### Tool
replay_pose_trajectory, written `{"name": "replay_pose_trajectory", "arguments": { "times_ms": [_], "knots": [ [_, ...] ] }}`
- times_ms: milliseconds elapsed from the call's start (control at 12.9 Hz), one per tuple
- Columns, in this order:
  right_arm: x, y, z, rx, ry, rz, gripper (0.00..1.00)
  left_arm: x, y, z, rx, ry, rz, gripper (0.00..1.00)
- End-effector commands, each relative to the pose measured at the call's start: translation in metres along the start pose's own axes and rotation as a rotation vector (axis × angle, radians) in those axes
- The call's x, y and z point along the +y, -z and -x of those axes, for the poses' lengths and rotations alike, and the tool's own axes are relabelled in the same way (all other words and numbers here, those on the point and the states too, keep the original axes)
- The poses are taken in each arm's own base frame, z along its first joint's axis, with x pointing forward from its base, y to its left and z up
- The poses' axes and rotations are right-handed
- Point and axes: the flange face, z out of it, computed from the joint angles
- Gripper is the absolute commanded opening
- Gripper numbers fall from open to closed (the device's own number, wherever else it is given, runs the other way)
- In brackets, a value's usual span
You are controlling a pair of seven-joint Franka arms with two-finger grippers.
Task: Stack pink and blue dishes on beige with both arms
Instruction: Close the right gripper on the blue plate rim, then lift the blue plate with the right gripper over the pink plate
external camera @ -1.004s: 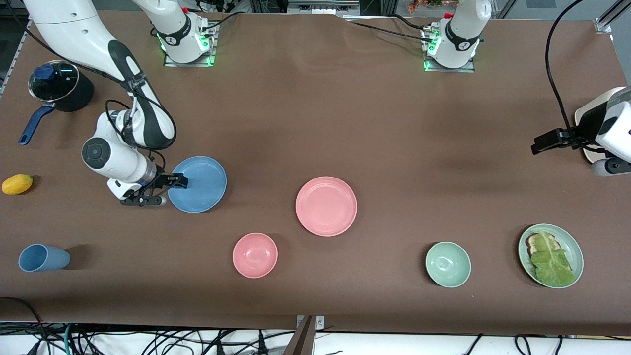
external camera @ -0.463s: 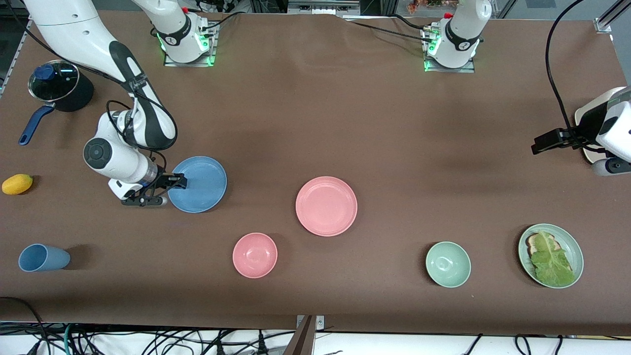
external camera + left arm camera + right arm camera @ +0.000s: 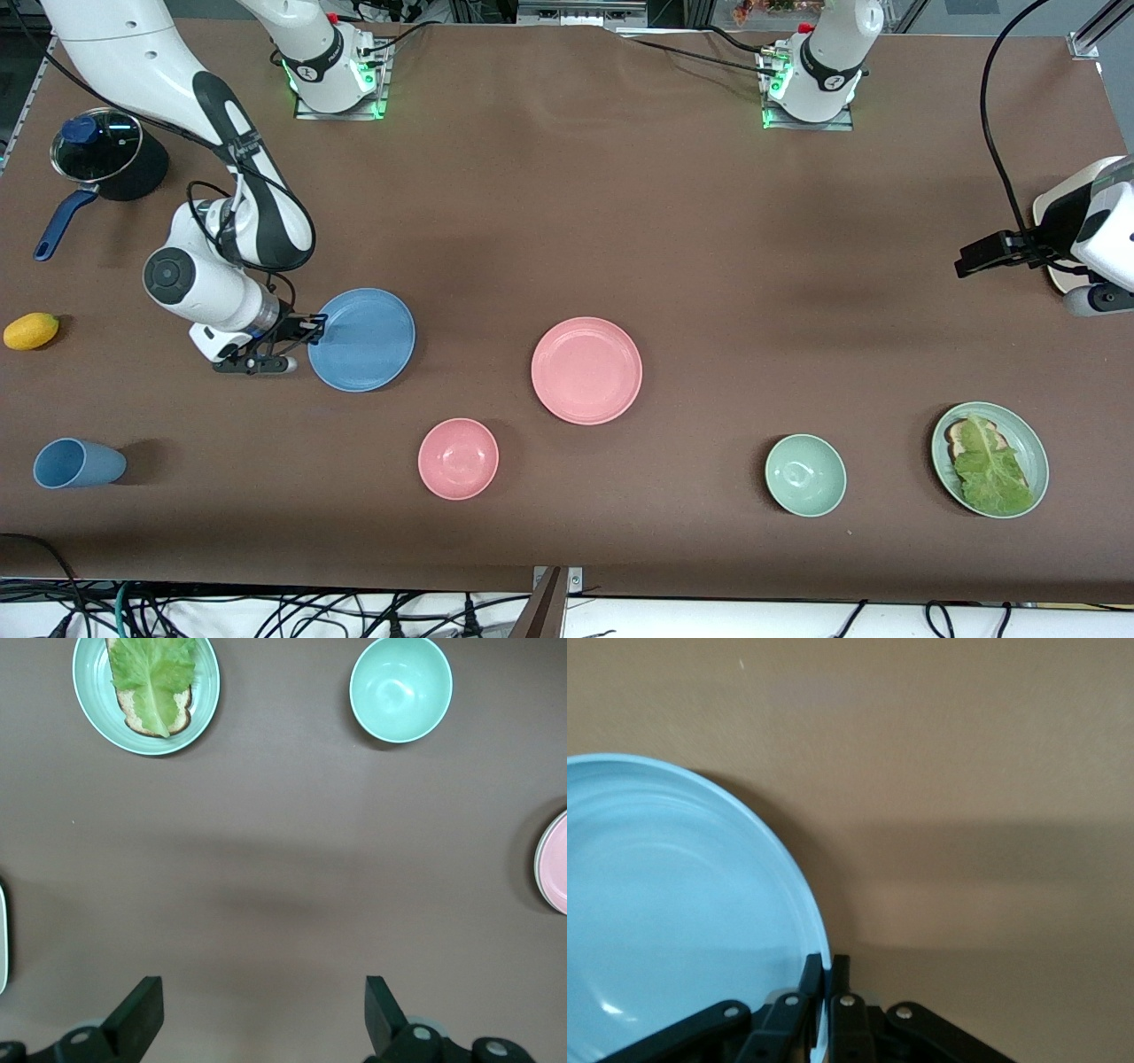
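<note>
The right gripper [image 3: 312, 329] is clamped on the rim of the blue plate [image 3: 363, 339] toward the right arm's end of the tabletop [image 3: 567, 221]. The right wrist view shows the fingers [image 3: 840, 992] pinched on that rim with the plate's shadow beneath. The pink plate [image 3: 586, 370] lies mid-table; the left wrist view catches just its edge [image 3: 554, 864]. The left gripper [image 3: 261, 1010] is spread wide and empty in its wrist view, over bare tabletop beside the beige plate [image 3: 1045, 208], which the left arm mostly hides in the front view.
</note>
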Motion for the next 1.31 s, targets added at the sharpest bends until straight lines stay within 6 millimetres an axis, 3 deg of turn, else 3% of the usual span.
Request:
{"name": "replay_pose_trajectory", "arguments": {
  "times_ms": [0, 386, 541, 618, 772, 1004, 1236],
  "knots": [
    [-0.001, 0.041, -0.018, -0.032, 0.0, -0.017, 0.0, 0.0, 0.003, 0.008, 0.011, -0.003, 0.009, 1.0],
    [-0.012, 0.144, -0.063, -0.033, 0.035, -0.022, 0.0, 0.0, 0.002, 0.008, 0.009, -0.003, 0.009, 1.0],
    [-0.048, 0.179, -0.069, -0.023, 0.042, -0.066, 0.0, 0.0, 0.002, 0.008, 0.008, -0.003, 0.008, 1.0],
    [-0.067, 0.186, -0.07, -0.016, 0.02, -0.104, 0.0, 0.0, 0.002, 0.008, 0.008, -0.003, 0.008, 1.0],
    [-0.106, 0.184, -0.064, -0.024, -0.022, -0.118, 0.0, 0.0, 0.002, 0.008, 0.008, -0.003, 0.008, 1.0],
    [-0.203, 0.168, -0.048, -0.017, -0.113, -0.114, 0.0, 0.0, 0.002, 0.008, 0.006, -0.003, 0.008, 1.0],
    [-0.285, 0.135, -0.031, 0.02, -0.243, -0.137, 0.0, 0.0, 0.002, 0.008, 0.006, -0.003, 0.008, 1.0]
  ]
}}
